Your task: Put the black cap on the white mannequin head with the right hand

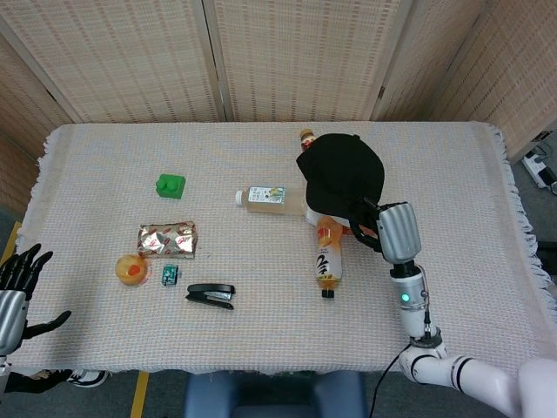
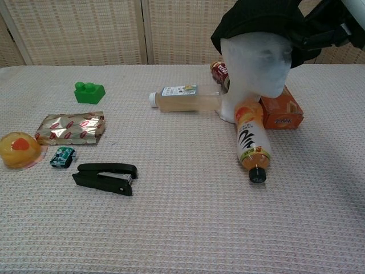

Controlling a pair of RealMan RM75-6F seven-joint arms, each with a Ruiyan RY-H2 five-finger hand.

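Note:
The black cap (image 1: 341, 177) sits on top of the white mannequin head (image 2: 255, 63), brim pointing forward-right over the brow (image 2: 228, 35). In the head view the cap hides nearly all of the mannequin head. My right hand (image 2: 323, 27) is at the cap's right front edge and its dark fingers still grip the fabric; in the head view the right hand (image 1: 365, 221) shows just below the cap, ahead of the silver forearm (image 1: 395, 233). My left hand (image 1: 19, 277) hangs off the table's near left corner, fingers spread, holding nothing.
An orange drink bottle (image 2: 251, 142) lies in front of the head, an orange box (image 2: 280, 111) to its right, a clear bottle (image 2: 185, 98) to its left, a can (image 2: 219, 71) behind. Green block (image 2: 89, 92), foil packet (image 2: 71, 127), jelly cup (image 2: 18, 148) and stapler (image 2: 106, 177) lie at left.

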